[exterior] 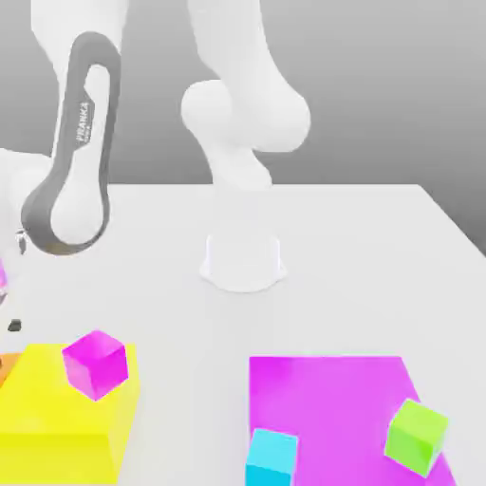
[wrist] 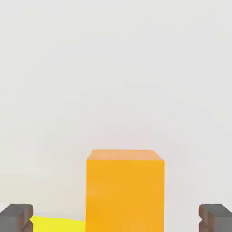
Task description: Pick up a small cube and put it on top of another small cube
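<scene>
Orange cube [wrist: 124, 190] sits on the white table [exterior: 361, 266], between the gripper's [wrist: 117, 218] fingertips [wrist: 16, 216] but touching neither — the jaws stand wide open, holding nothing. It lies just beside the yellow block [exterior: 57, 418], at the exterior view's left edge. The risk, as I judge it: a finger descending could strike that yellow block, or close off-centre and push the cube askew. The arm reaches low toward that corner, hand pointing down.

txt: "FRANKA" | on: arm link [exterior: 84, 121], grey side, vertical | no other txt
</scene>
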